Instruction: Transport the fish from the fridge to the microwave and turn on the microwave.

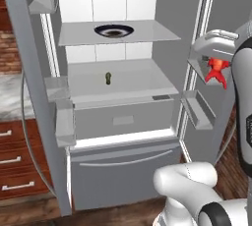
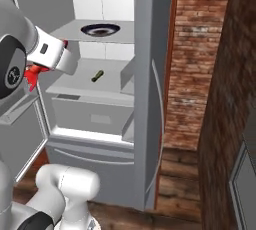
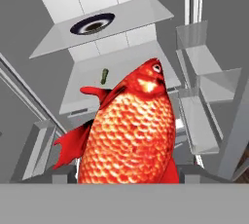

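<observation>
The fish (image 1: 217, 73) is bright red-orange and hangs under my hand, outside the open fridge (image 1: 145, 78) and in front of its right door's bins. My gripper (image 1: 213, 63) is shut on it. The right base view has the fish (image 2: 31, 78) below the white hand, left of the fridge shelves (image 2: 80, 81). Seen from the hand, the scaly fish (image 3: 131, 135) is close up and sits between the fingers, its head pointing toward the fridge interior. The microwave is out of view.
A small green pickle-like item (image 1: 108, 77) lies on the middle shelf, and a dark bowl (image 1: 113, 31) sits on the shelf above. Translucent door bins (image 1: 197, 109) flank both sides. Wooden drawers (image 1: 12, 161) stand at the left, a brick wall (image 2: 190, 49) at the right.
</observation>
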Controlling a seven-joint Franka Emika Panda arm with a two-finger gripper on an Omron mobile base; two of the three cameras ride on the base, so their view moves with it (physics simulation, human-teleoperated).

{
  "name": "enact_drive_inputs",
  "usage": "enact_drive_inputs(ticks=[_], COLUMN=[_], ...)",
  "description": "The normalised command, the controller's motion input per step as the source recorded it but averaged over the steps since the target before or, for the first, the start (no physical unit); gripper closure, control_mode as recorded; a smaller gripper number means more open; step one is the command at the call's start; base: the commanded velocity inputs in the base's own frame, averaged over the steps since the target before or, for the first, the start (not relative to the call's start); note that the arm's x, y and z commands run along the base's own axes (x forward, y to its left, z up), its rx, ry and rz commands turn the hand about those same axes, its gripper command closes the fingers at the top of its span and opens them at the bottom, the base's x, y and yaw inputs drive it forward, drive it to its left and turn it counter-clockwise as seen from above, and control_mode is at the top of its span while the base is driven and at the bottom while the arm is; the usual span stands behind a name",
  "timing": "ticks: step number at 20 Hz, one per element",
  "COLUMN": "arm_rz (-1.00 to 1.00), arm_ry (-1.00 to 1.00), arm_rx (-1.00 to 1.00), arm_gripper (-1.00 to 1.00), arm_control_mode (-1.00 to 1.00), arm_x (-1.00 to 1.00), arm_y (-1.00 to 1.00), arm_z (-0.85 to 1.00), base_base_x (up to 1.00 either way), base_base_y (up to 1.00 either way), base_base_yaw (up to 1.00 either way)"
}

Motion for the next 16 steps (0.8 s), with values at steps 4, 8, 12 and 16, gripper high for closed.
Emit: enact_drive_inputs(ticks=[4,8,12,16], arm_rz=[0.00,0.00,0.00,0.00], arm_ry=[0.00,0.00,0.00,0.00], arm_rx=[0.00,0.00,0.00,0.00], arm_gripper=[1.00,1.00,1.00,1.00], arm_control_mode=[1.00,1.00,1.00,1.00], arm_x=[0.00,0.00,0.00,0.00], arm_y=[0.00,0.00,0.00,0.00], arm_z=[0.00,0.00,0.00,0.00], base_base_x=[-0.37,-0.41,-0.49,-0.58], base_base_y=[0.47,0.52,0.44,0.36], base_base_yaw=[0.08,0.15,0.17,0.16])
